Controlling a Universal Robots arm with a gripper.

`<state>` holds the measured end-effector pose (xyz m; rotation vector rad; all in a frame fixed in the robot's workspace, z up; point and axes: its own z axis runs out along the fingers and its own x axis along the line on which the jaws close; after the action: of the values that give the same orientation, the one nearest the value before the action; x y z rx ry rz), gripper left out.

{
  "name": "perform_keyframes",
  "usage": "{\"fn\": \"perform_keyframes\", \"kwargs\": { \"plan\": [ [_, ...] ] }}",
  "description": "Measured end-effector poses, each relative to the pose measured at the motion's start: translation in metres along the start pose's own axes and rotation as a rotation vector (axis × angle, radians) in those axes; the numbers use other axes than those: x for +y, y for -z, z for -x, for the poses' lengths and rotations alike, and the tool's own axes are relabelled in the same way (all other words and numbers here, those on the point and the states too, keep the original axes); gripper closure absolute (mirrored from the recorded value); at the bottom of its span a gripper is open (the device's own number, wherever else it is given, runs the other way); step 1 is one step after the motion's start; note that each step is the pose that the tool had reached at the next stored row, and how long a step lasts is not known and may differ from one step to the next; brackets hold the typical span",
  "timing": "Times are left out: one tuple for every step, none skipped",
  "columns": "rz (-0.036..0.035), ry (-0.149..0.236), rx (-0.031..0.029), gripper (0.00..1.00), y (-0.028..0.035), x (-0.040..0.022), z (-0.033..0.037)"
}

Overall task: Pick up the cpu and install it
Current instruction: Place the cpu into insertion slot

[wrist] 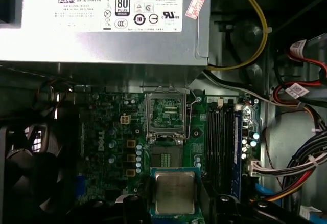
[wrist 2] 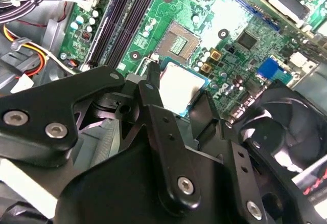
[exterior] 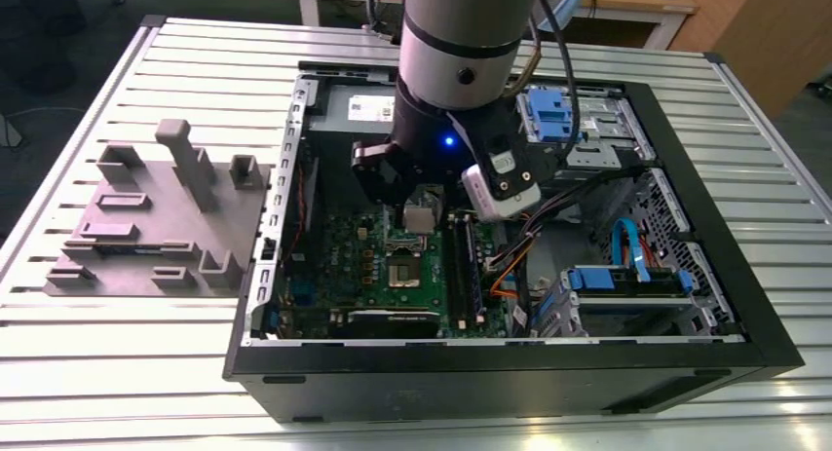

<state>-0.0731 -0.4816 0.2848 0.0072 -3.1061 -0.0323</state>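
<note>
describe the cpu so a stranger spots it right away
In the open black computer case, find the green motherboard. The cpu sits in the gripper near the empty socket: a small flat square, its plain silver top unlike the socket's pin grid.

On the ribbed metal bench, a grey plastic block lies beside an open black computer case. Inside, the flat silver cpu is above the green circuit board.
</note>
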Motion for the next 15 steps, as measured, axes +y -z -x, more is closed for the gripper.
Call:
{"fn": "perform_keyframes", "kwargs": {
  "plan": [
    [0.0000,0.000,0.0000,0.53,-0.0018,0.0000,0.0000],
    [-0.0001,0.000,0.0001,0.53,-0.0036,-0.0001,-0.0001],
    [-0.0002,0.000,-0.0007,0.53,-0.0051,-0.0001,-0.0003],
    [-0.0006,0.000,-0.0046,0.53,-0.0059,-0.0001,-0.0009],
    [-0.0013,0.000,-0.0109,0.53,-0.0063,-0.0002,-0.0016],
    [-0.0022,0.000,-0.0162,0.53,-0.0069,-0.0002,-0.0024],
    [-0.0028,0.000,-0.0197,0.53,-0.0079,-0.0001,-0.0036],
    [-0.0032,0.000,-0.0199,0.53,-0.0095,-0.0002,-0.0048],
    [-0.0033,0.000,-0.0200,0.53,-0.0114,-0.0002,-0.0058],
    [-0.0032,0.000,-0.0200,0.53,-0.0132,-0.0002,-0.0064],
    [-0.0032,0.000,-0.0200,0.53,-0.0151,-0.0006,-0.0065],
    [-0.0034,0.000,-0.0200,0.53,-0.0169,-0.0010,-0.0066],
    [-0.0034,0.000,-0.0200,0.53,-0.0187,-0.0015,-0.0065],
    [-0.0034,0.000,-0.0200,0.53,-0.0205,-0.0019,-0.0065],
    [-0.0034,0.000,-0.0200,0.53,-0.0223,-0.0022,-0.0065]
  ]
}}
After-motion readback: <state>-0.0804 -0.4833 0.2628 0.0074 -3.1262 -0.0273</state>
